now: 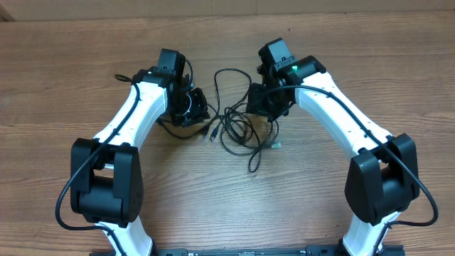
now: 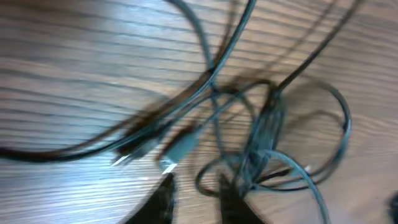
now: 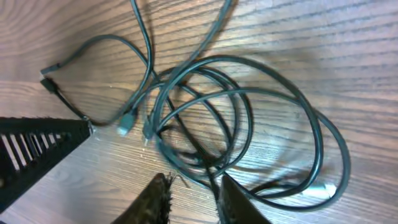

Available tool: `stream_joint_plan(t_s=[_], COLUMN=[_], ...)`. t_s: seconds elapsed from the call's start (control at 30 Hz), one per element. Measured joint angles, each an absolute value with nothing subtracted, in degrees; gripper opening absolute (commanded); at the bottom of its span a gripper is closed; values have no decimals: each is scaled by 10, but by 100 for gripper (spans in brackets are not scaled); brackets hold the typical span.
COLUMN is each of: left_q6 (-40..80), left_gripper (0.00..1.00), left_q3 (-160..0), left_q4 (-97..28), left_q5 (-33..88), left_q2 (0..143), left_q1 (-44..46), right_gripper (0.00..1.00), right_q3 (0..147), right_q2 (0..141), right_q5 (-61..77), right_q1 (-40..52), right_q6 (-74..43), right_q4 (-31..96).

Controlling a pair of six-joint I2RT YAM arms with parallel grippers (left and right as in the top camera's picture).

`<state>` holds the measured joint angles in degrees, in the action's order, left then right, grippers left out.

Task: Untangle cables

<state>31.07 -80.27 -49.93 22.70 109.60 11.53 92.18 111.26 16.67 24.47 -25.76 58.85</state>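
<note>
The cables [image 1: 238, 128] lay in a loose knot on the table [image 1: 71, 71], just toward 12 o'clock from its middle, between the two arms. The left gripper [image 2: 196, 202] hovered at the knot's 9 o'clock, jaws parted a little and holding nothing. The right gripper [image 3: 193, 199] sat at 2 o'clock, likewise slightly apart and empty. The risk, as I judged it, was that jaws this narrow could pinch two crossed strands at once. Pulling then would tighten the loops or drag the whole bundle instead of freeing one cord.
</note>
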Motion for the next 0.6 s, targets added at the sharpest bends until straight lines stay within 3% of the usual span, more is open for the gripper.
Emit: stream_joint_plan(t_s=[0.03,0.07,0.37,0.6], left_q6=[305,299,282,279], left_gripper=[63,69,78,95], left_q3=[-803,-803,-889,-961], left_q4=[-502,-506,-573,-580], left_q5=[220,216,232,217], left_q2=[1096,1096,1096,1093], left_q1=[115,115,85,38], right_gripper=[33,35,29,29], right_q3=[922,922,922,922], right_q2=[1113,1113,1113,1113], right_q5=[166,166,172,177], right_q1=[245,245,245,245], right_q6=[-255,-254,-250,-251], right_q4=[589,588,545,474])
